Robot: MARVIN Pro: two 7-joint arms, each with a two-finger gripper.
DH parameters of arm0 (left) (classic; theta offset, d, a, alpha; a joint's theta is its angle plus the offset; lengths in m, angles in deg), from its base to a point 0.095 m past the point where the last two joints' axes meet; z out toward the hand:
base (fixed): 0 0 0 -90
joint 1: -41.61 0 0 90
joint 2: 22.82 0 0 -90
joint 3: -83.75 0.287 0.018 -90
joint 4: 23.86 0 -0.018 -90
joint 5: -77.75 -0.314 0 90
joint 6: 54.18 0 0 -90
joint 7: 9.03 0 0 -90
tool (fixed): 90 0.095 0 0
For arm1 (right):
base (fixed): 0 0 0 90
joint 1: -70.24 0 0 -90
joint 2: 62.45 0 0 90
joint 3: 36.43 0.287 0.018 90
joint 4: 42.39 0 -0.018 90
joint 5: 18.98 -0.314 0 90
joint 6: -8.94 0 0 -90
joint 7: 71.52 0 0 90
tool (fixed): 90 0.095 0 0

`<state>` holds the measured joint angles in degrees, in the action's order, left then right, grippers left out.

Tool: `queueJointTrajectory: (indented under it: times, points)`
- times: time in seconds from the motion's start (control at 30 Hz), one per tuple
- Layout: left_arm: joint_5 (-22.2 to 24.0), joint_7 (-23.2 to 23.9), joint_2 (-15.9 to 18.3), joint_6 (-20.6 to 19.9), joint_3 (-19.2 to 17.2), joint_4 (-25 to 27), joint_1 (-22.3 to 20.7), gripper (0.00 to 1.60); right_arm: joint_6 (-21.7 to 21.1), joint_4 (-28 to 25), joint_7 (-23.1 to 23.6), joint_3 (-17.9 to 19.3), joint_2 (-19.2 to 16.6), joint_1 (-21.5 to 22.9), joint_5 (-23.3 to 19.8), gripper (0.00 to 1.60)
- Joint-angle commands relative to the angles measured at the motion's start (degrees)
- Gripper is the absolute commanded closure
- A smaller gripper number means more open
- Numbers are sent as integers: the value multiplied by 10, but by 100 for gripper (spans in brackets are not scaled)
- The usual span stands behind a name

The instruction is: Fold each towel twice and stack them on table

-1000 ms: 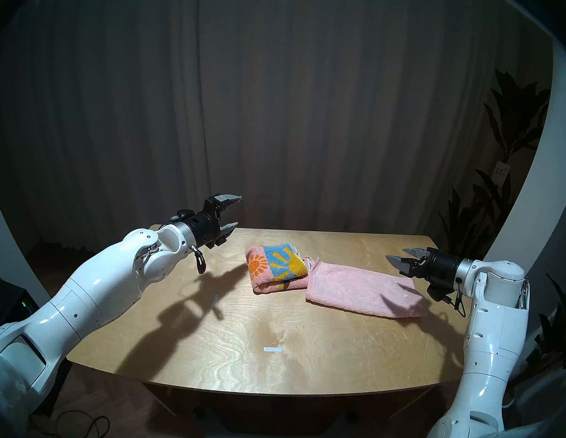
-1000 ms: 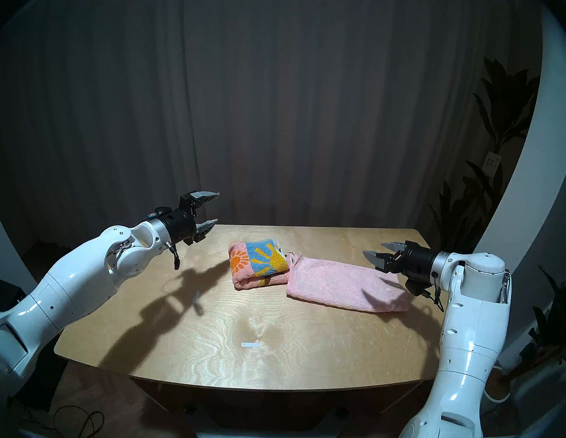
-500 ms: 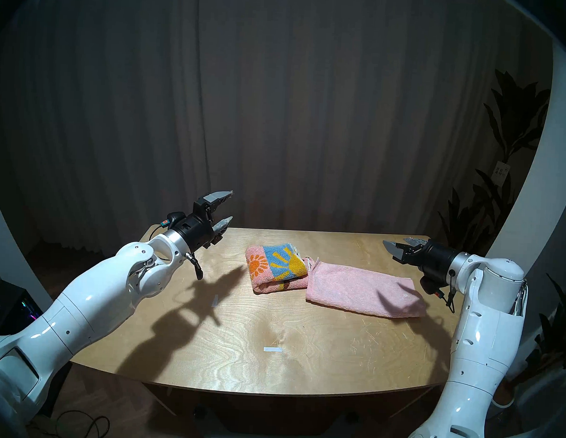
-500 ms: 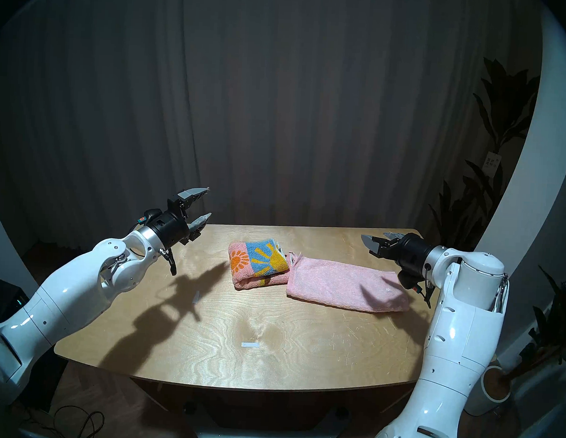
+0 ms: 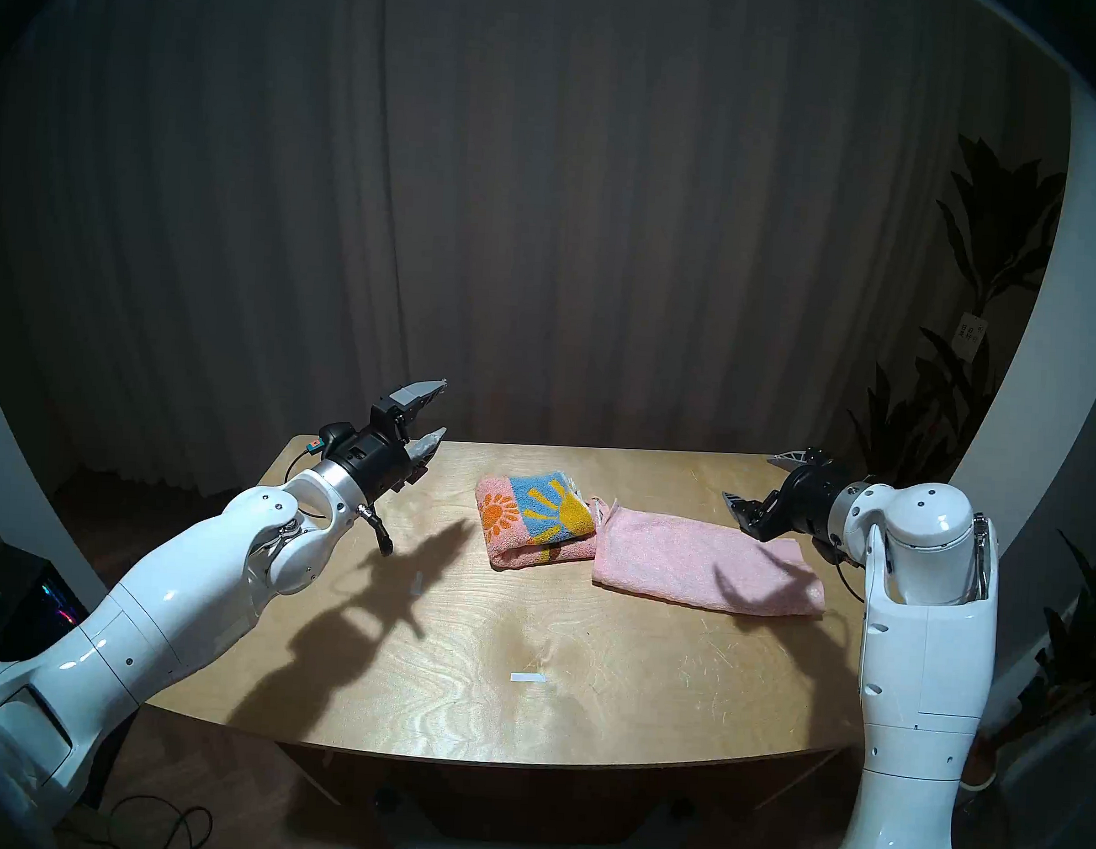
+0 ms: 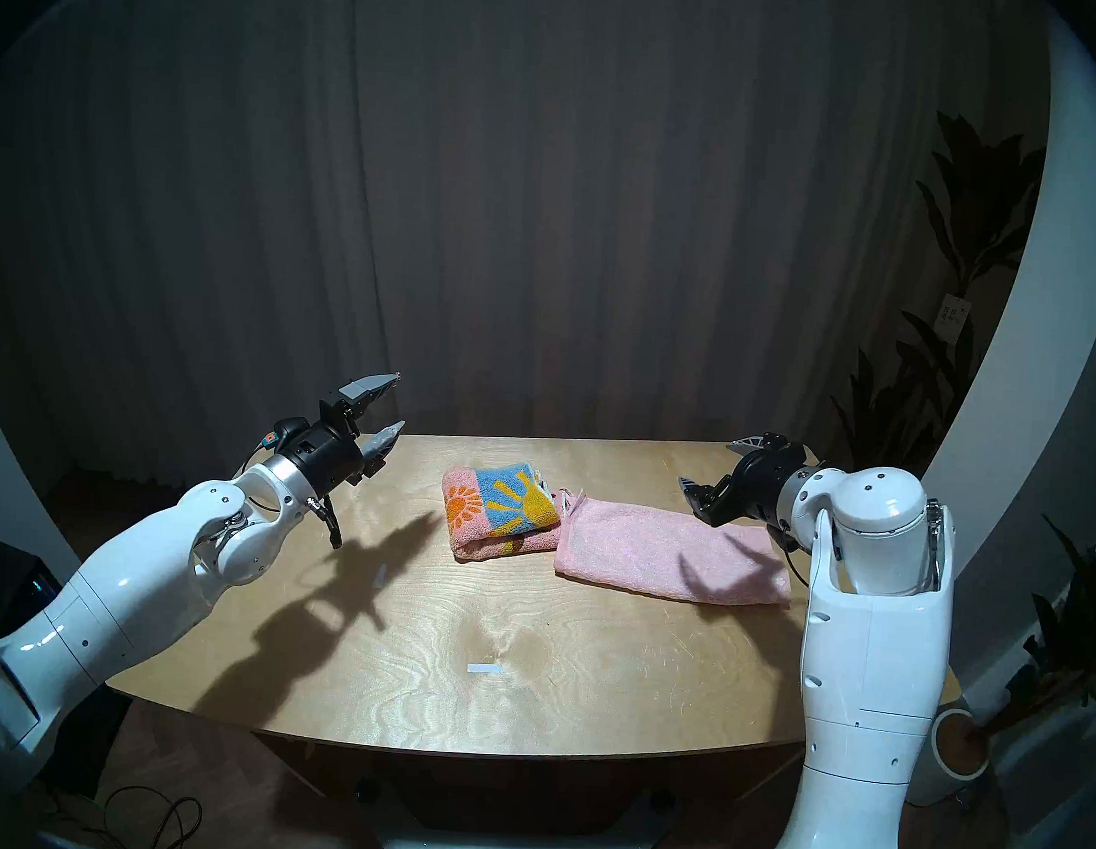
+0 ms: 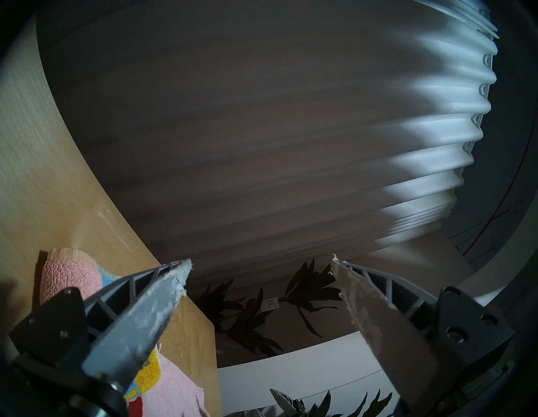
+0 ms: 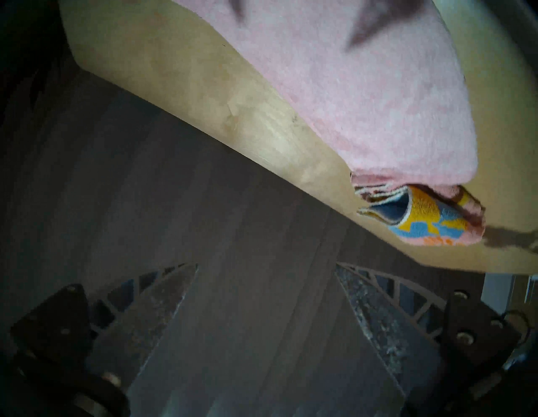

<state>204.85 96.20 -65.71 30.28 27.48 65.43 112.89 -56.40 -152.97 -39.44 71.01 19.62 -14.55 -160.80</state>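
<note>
Right gripper (image 5: 758,482) seen rolled and swung inward since earlier frame, now above right end of pale pink towel (image 5: 703,562); left gripper (image 5: 435,411) drawn back slightly. Both sets of fingers spread wide, nothing held. Sunflower towel (image 5: 537,518) lies compactly folded mid-table (image 5: 517,717), touching pink one, which appears folded once only. Second fold judged next: right end pinched through both layers, carried leftward, edges aligned. Plant tag (image 5: 970,335) writing unreadable.

In the right wrist view, motion blur smears the plain pale pink terry towel (image 8: 364,87), which the top edge cuts off. In the left wrist view, the left gripper's (image 7: 259,273) lower finger (image 7: 139,320) hides most of the folded pink-and-blue sunflower terry towel (image 7: 67,270). The small white label on the dark leafy plant (image 5: 972,332) is too small to read.
</note>
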Motion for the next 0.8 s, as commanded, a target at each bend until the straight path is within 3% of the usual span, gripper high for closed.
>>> queueJointTrajectory:
  times: [0.0,0.37,0.77]
  points:
    - [-2,11,0,7,-8,11,-4,0,-51,-12,36,-23,-62,-18,74,0]
    - [-8,14,2,16,-7,13,1,0,-126,-11,83,-50,-130,-33,190,0]
    - [-12,26,8,33,-11,18,15,0,-238,-17,150,-129,-204,-70,330,0]
